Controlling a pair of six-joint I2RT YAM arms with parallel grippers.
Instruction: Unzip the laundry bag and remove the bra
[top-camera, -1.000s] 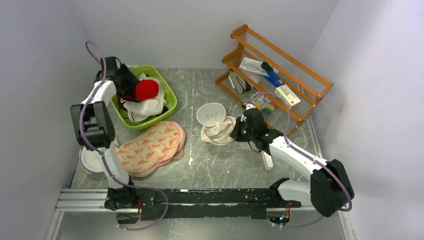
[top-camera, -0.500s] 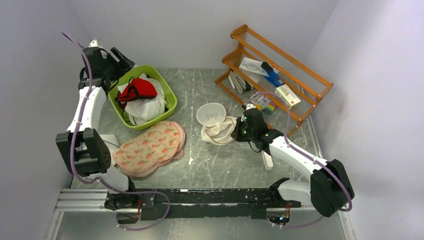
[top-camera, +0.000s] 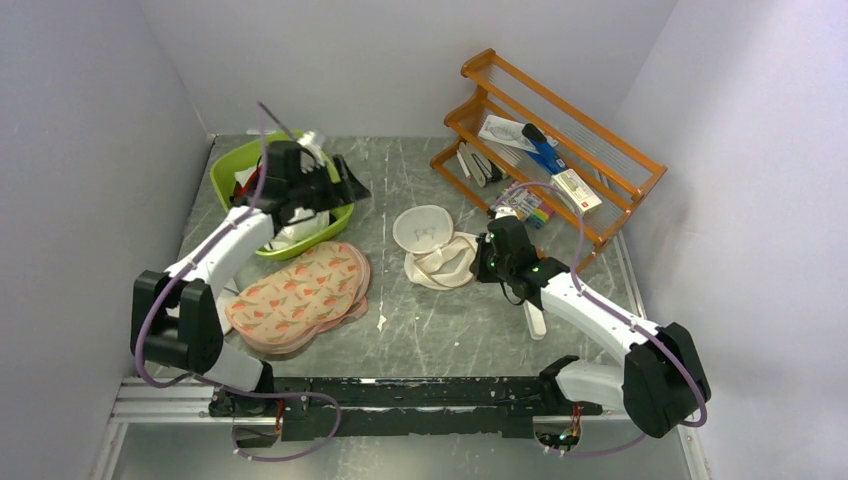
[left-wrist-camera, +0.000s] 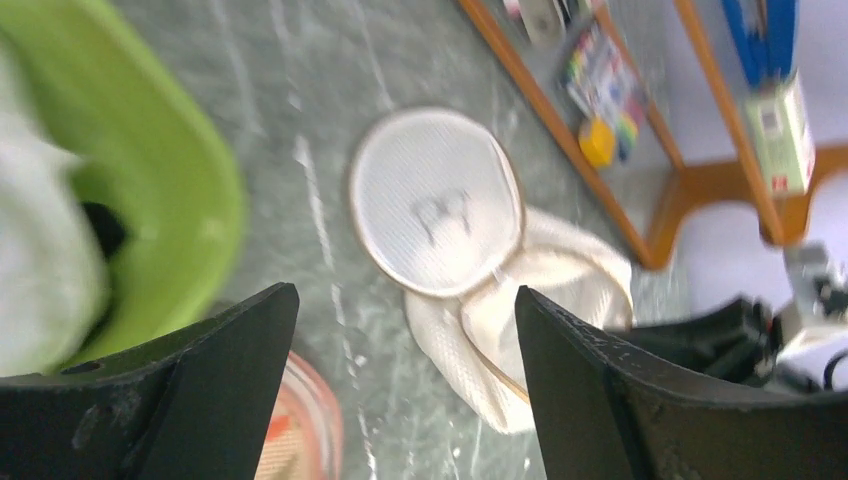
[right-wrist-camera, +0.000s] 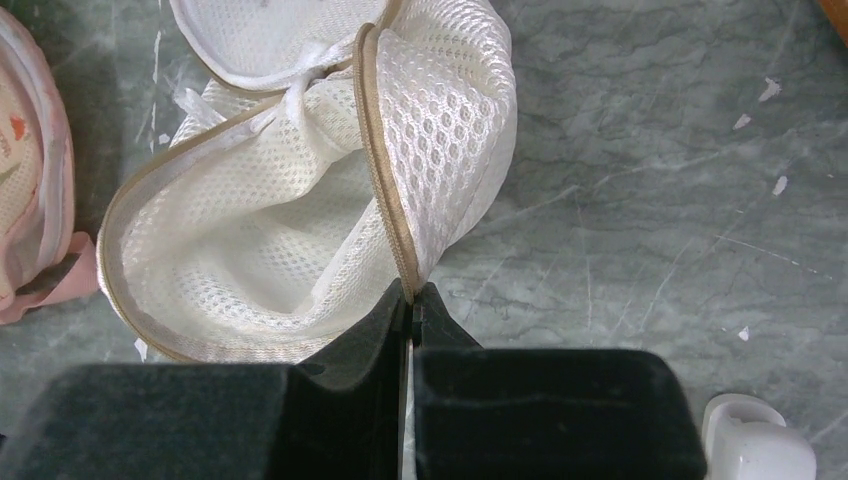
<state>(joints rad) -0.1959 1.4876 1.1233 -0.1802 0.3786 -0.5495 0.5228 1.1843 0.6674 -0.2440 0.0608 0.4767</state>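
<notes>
Laundry bag (right-wrist-camera: 300, 230) rim pinched by right tool (right-wrist-camera: 410, 300), wrist view only; left tool (left-wrist-camera: 402, 295) spread.

Table (top-camera: 450, 335): laundry bag (top-camera: 437, 258), basin (top-camera: 228, 168), pads (top-camera: 300, 295)

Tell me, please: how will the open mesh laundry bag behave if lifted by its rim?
Probably floppy: the laundry bag is thin mesh, folded and sagging open. Likely light: it looks empty inside. The right gripper pinches only the rim, so it may hang limp.
</notes>
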